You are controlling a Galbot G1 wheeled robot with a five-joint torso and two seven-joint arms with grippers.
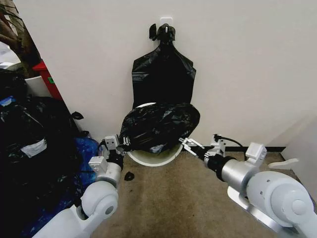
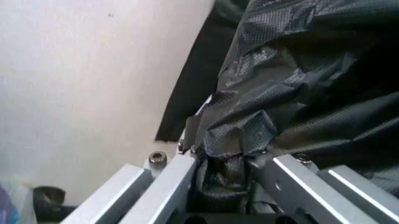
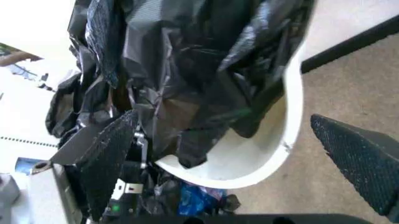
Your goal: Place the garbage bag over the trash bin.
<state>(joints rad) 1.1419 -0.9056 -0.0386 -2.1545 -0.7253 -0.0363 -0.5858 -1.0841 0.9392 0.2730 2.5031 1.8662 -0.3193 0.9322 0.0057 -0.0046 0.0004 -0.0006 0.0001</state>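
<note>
The white trash bin [image 1: 157,159] stands on the carpet against the wall, its near rim bare. The glossy black garbage bag [image 1: 159,125] lies crumpled across its top and far side. At the bag's left edge my left gripper [image 1: 122,143] is shut on it. The left wrist view shows bunched bag film [image 2: 293,93] pinched in the left gripper [image 2: 227,173]. My right gripper [image 1: 190,146] is open at the bin's right side, close to the rim. In the right wrist view the right gripper [image 3: 234,158] has widely spread pads straddling the bin's rim [image 3: 277,149] below the bag [image 3: 187,70].
A flat bunch of black bags [image 1: 163,74] hangs from a wall hook right behind the bin. A big heap of full black bags [image 1: 29,144] and a blue bag [image 1: 87,148] crowd the left side. A small black scrap [image 1: 130,175] lies on the carpet.
</note>
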